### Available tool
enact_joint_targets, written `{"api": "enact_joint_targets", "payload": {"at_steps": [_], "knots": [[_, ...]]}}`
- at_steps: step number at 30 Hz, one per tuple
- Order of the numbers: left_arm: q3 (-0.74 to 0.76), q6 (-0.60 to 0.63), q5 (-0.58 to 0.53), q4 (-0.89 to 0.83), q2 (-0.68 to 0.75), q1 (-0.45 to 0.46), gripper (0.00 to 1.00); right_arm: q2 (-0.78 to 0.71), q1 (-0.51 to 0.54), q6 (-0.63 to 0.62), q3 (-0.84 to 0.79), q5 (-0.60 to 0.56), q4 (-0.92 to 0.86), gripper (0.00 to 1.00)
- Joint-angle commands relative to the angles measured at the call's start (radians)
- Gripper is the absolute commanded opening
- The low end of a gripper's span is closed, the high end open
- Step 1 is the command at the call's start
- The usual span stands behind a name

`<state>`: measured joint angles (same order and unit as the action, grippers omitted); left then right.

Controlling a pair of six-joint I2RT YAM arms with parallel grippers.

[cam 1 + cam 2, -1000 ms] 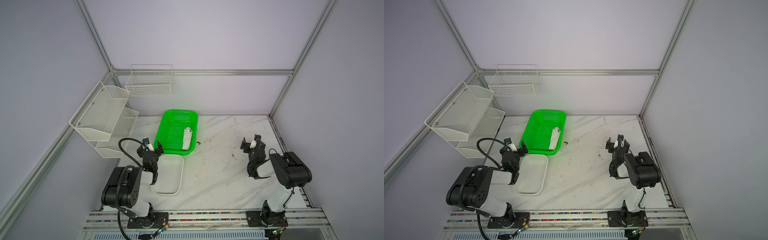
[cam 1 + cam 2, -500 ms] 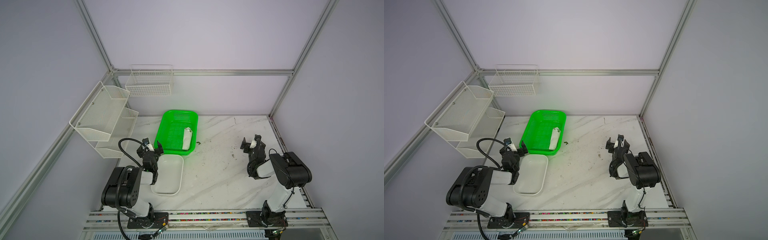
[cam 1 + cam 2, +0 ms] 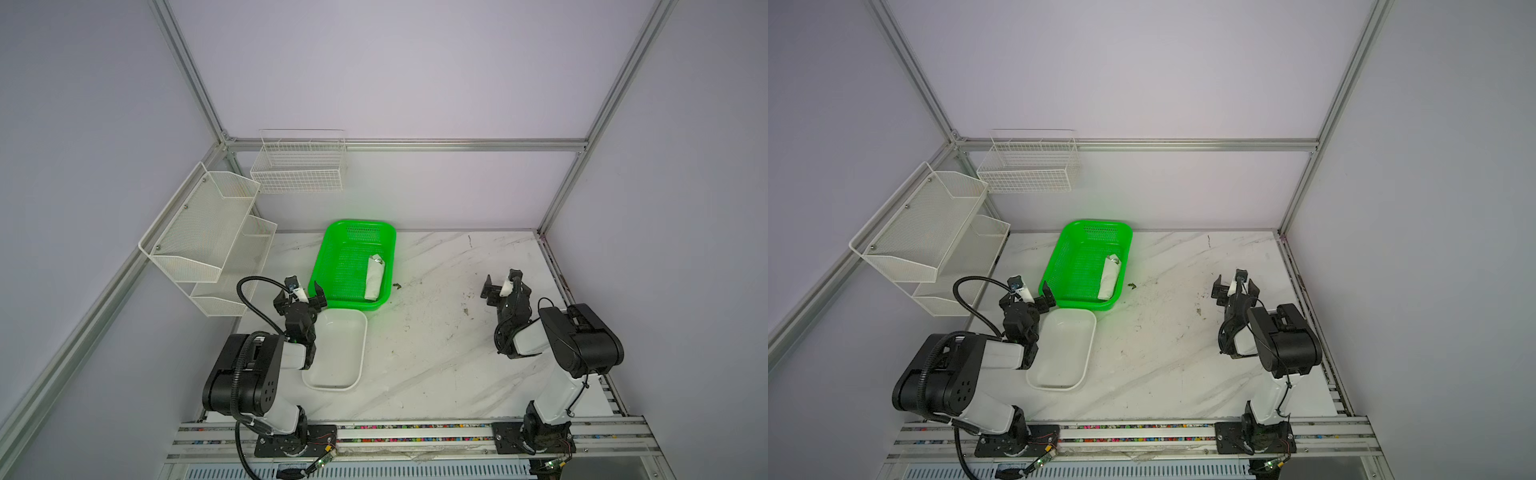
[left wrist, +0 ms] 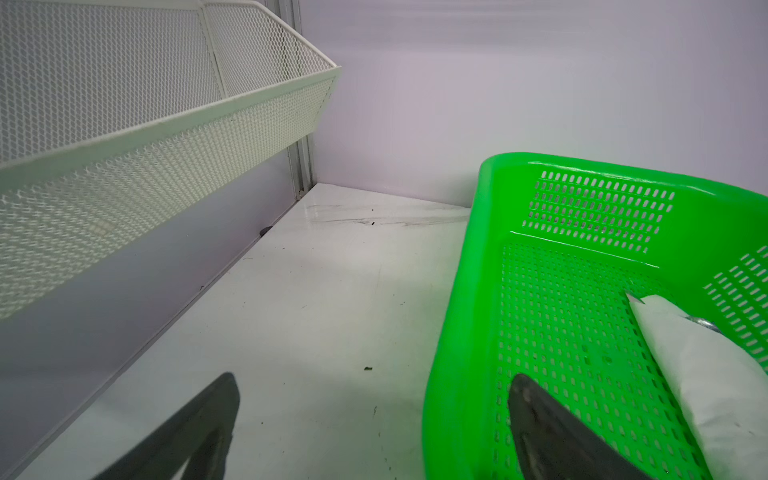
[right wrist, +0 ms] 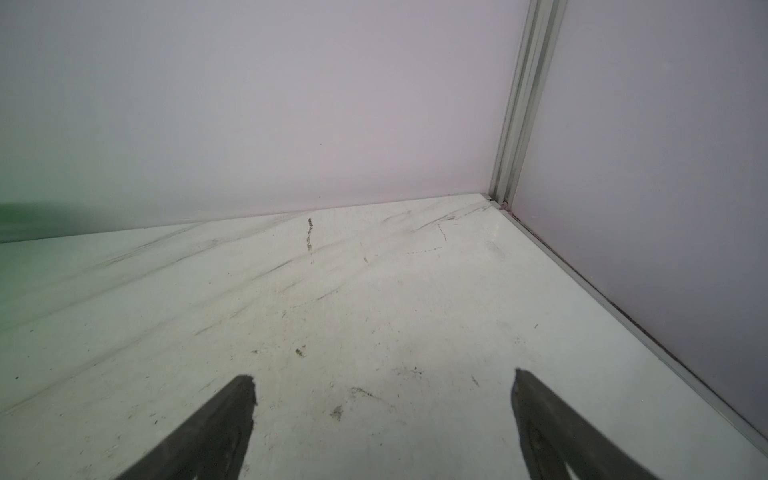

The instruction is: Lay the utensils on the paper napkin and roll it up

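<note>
from here i read the green basket [image 3: 360, 223] as glossy moulded plastic, perforated. the paper napkin [image 3: 374, 279] in it looks soft, matt white, with shiny metal of the utensils [image 4: 703, 321] at its far end. the white tray [image 3: 332, 385] looks smooth, faintly glossy. the table [image 3: 436, 332] is smooth marble-look, scuffed. the mesh shelf [image 3: 199, 224] on the left is matt white-coated metal.

Our table [image 3: 436, 353] layout
We see the paper napkin [image 3: 374, 282] in the basket [image 3: 353, 225], along its right wall; the tray [image 3: 338, 370] lies just near of the basket, the shelf rack [image 3: 199, 232] far left.
</note>
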<state>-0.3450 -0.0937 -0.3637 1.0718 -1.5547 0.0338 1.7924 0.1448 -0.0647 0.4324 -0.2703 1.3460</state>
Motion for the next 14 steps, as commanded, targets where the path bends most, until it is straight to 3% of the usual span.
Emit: {"api": "enact_joint_targets", "payload": {"at_steps": [1, 14], "knots": [[-0.022, 0.045, -0.02, -0.098, -0.019, -0.005, 1.0, -0.004, 0.0, -0.003, 0.012, -0.009, 0.047, 0.97], [-0.023, 0.046, -0.02, -0.097, -0.019, -0.005, 1.0, -0.004, 0.001, 0.0, 0.014, -0.008, 0.043, 0.97]]}}
